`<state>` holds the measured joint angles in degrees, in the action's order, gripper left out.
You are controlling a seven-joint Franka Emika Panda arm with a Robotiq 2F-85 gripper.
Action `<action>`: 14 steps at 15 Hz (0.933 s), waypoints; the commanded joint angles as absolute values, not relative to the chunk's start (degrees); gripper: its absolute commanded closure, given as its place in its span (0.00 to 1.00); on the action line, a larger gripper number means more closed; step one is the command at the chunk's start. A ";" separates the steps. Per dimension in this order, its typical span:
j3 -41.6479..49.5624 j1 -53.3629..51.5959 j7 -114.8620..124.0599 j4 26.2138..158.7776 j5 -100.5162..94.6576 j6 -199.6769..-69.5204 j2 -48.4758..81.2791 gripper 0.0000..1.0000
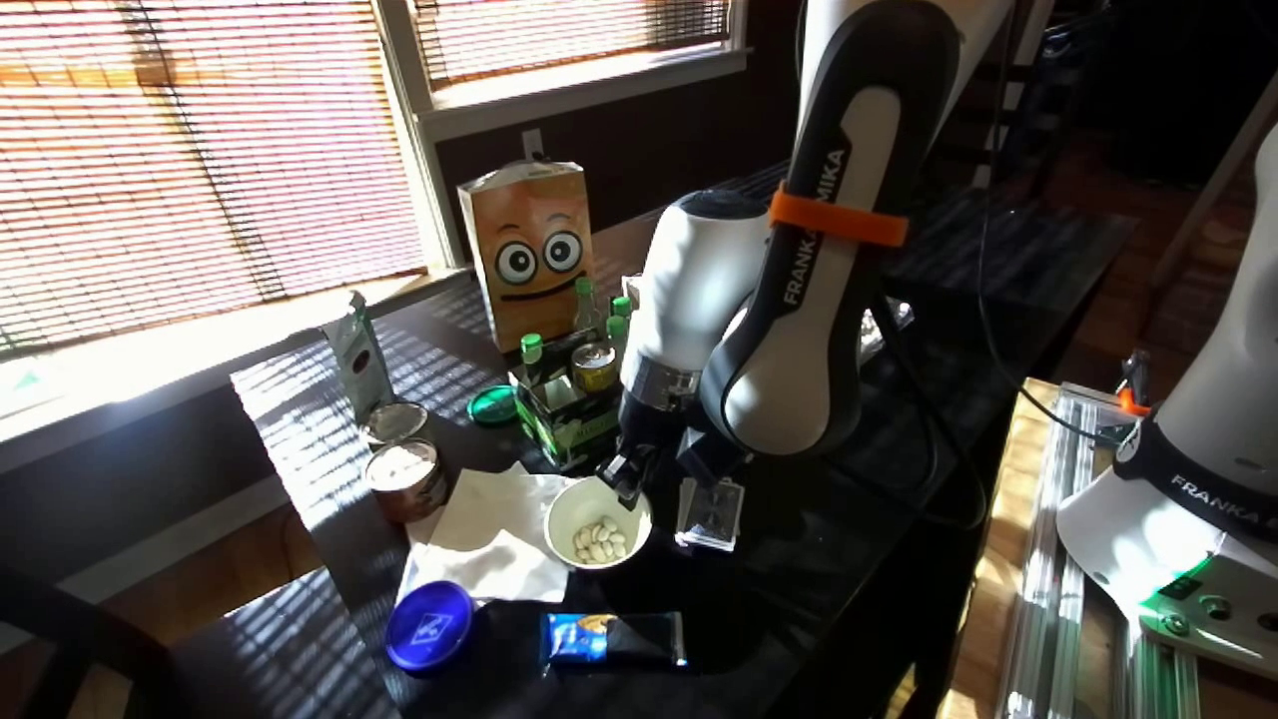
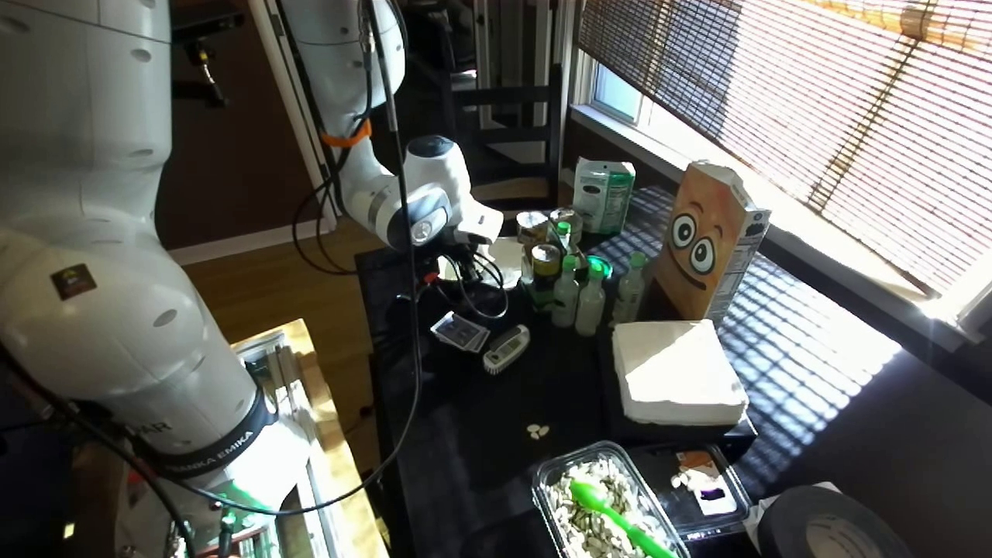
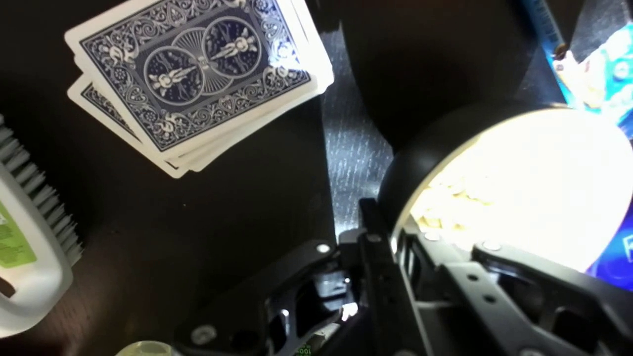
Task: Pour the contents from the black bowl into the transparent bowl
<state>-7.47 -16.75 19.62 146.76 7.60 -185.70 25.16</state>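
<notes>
Between playing cards [image 1: 711,514] and white paper [image 1: 499,544], black bowl [image 1: 567,514] with pale pieces [image 1: 599,541] inside, gripper [image 3: 389,222] clamped on its rim, jaws astride wall. Snack packet [image 1: 614,639] near. Unclear whether black bowl touches surface [image 2: 473,457]. Long stretch of surface runs from scrub brush [image 2: 508,350] to transparent bowl [image 2: 653,501], few loose bits [image 2: 537,431] near its rim. Surface edge bounds stretch toward robot base [image 2: 267,457]; white square stack [image 2: 678,372] bounds opposite side. Transparent bowl holds seed-like bits [image 2: 573,527] and green spoon [image 2: 616,518].
</notes>
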 commanded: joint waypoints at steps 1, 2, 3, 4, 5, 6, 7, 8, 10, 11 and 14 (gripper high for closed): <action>-9.69 -15.11 18.58 152.06 9.52 -182.73 17.04 0.98; -10.84 -14.08 19.72 153.99 10.58 -183.02 14.69 0.98; -12.53 -12.80 20.67 156.73 11.76 -183.10 11.54 0.98; -12.84 -12.76 21.84 159.07 13.33 -182.22 8.58 0.98; -12.84 -13.01 23.02 161.11 14.82 -181.01 5.77 0.98; -9.74 -16.04 24.70 163.41 16.15 -180.34 3.10 0.98; 0.25 -23.85 25.13 157.25 17.45 -176.40 5.68 0.98; 2.85 -23.54 28.16 158.66 13.61 -176.59 5.31 0.98; 12.37 -28.63 38.54 158.56 3.44 -178.26 7.08 0.98; 5.69 -24.20 30.86 158.41 9.06 -178.09 6.68 0.98; 7.06 -24.37 31.22 158.39 7.90 -178.08 6.98 0.98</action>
<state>7.02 -24.37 31.22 158.39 7.90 -178.08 6.98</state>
